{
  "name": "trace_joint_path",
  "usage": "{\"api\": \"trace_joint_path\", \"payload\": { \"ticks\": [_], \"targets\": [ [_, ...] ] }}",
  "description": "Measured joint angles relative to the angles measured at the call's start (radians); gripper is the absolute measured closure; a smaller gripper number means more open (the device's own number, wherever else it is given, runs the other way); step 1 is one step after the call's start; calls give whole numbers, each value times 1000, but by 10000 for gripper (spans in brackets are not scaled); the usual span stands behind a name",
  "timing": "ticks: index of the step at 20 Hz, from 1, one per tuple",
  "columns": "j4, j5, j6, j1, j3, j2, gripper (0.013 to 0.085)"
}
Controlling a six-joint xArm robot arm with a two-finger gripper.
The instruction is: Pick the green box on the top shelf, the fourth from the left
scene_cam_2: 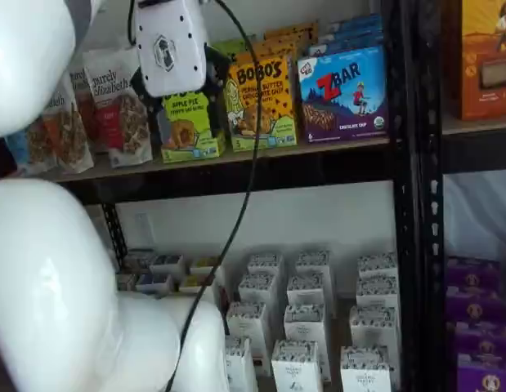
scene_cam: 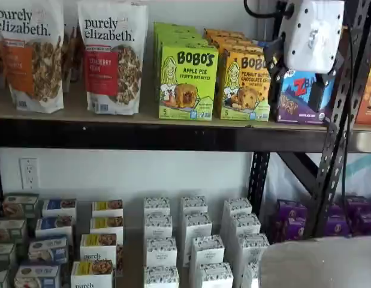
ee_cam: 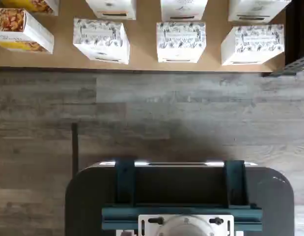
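The green box (scene_cam: 188,81) is a lime-green Bobo's Apple Pie carton that stands upright at the front of the top shelf (scene_cam: 143,135), with more green cartons behind it. In a shelf view my gripper (scene_cam: 296,78) hangs in front of the blue ZBar box, right of the green box and apart from it. In a shelf view my gripper (scene_cam_2: 181,94) covers the upper part of the green box (scene_cam_2: 187,126). Its black fingers stand apart with a gap and hold nothing. The wrist view shows the fingers but not the green box.
An orange-yellow Bobo's box (scene_cam: 244,84) stands right of the green one, then the ZBar box (scene_cam_2: 342,94). Purely Elizabeth bags (scene_cam: 113,54) stand to the left. Small white cartons (ee_cam: 180,42) fill the lower level. A dark upright (scene_cam: 338,120) stands at the right. The white arm (scene_cam_2: 56,286) fills the foreground.
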Motion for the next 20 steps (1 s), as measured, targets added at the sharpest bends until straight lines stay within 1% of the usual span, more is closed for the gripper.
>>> {"api": "trace_joint_path", "payload": {
  "ticks": [1,2,3,4,6,11,14,16,20],
  "targets": [
    [23,1,-11,-22,0,0,130],
    [69,2,-33,-66,2,-1,130],
    [86,2,-40,-79,3,-1,130],
    [93,3,-43,-82,3,-1,130],
    [94,4,-40,-79,2,1,130],
    [84,-17,-20,-52,10,-2,130],
    [87,-60,-4,-33,31,-15,130],
    [81,-97,16,-7,45,-23,130],
    [56,-170,80,72,63,-24,130]
  ]
}}
